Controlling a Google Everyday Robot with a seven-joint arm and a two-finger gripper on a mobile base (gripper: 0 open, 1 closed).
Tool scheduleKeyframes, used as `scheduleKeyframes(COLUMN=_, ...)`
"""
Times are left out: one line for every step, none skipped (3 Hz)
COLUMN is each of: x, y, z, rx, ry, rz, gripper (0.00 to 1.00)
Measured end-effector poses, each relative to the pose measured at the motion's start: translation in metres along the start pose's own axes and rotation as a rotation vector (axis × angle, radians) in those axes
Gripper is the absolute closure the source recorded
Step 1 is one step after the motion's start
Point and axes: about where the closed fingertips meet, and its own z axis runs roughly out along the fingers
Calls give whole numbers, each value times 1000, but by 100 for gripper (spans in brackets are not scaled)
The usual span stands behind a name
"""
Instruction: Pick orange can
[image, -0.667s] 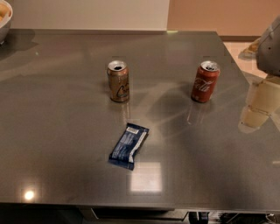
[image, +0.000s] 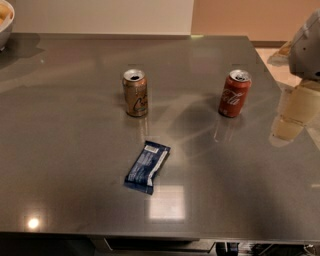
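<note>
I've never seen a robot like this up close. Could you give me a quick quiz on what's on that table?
1. True or false: the orange can lies on its side.
2. Which is nearest the front edge of the table? A red can, B blue wrapped bar, C orange can.
3. Fill in: the gripper, at the right edge of the view, is closest to the ____ can.
Key: 1 false, it stands upright. 2 B. 3 red.

High view angled down over table (image: 70, 180), end effector (image: 292, 116) at right edge
</note>
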Motion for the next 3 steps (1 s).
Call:
scheduleKeyframes(x=-26, y=-19, z=5, rx=-21, ry=-66, rz=-28, gripper=0)
scheduleKeyframes(x=-63, y=-40, z=19, rx=-29, ry=-115, rz=-45, gripper=0)
scheduleKeyframes(x=-104, y=-57, z=38, rx=-26, ry=-161, rz=-40, gripper=0)
